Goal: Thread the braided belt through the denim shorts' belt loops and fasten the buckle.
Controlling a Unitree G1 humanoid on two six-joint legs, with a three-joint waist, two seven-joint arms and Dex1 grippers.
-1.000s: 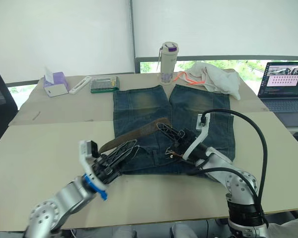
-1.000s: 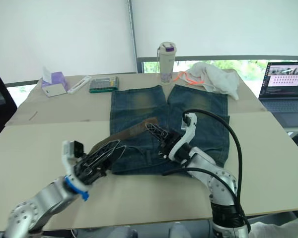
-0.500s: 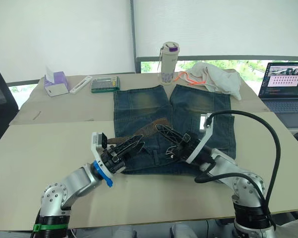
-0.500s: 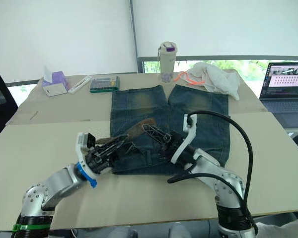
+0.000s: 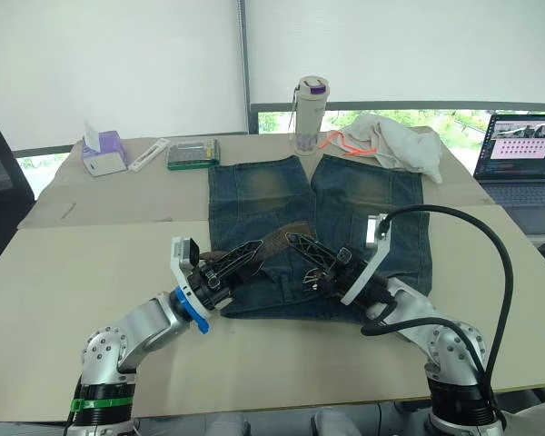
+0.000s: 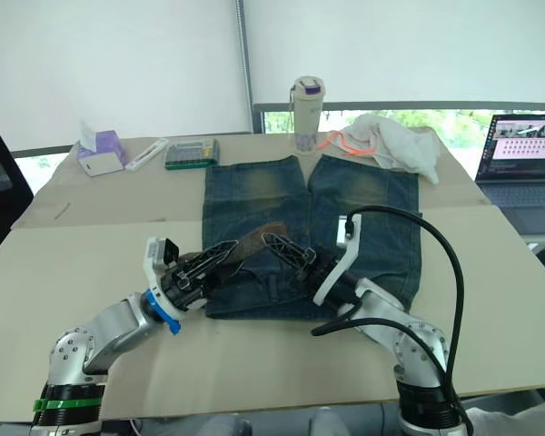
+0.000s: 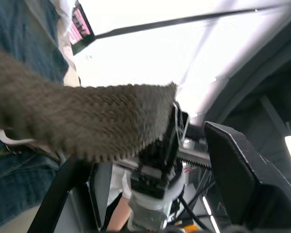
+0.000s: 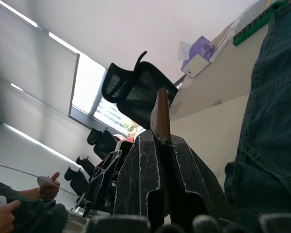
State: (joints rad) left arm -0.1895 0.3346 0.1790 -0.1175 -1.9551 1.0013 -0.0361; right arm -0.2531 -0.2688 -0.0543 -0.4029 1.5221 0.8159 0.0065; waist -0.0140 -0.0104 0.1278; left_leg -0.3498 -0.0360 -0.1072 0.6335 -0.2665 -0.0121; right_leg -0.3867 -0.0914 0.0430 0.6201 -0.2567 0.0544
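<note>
The denim shorts lie flat on the table, waistband toward me. The brown braided belt runs slantwise over the left half, its far end raised off the denim. My right gripper is shut on that raised end, and the strap's edge sticks up between its fingers. My left gripper lies along the belt's nearer stretch, open. In the left wrist view the strap crosses just beyond its spread fingers. I cannot make out the buckle or the belt loops.
A bottle and a white cloth with orange cord sit beyond the shorts. A laptop is at far right. A tissue box and a green box are at back left. A black cable arcs over my right arm.
My left gripper has moved forward and right, a little way alongside the belt over the waistband. The right gripper stays shut on the belt, shifted slightly left.
</note>
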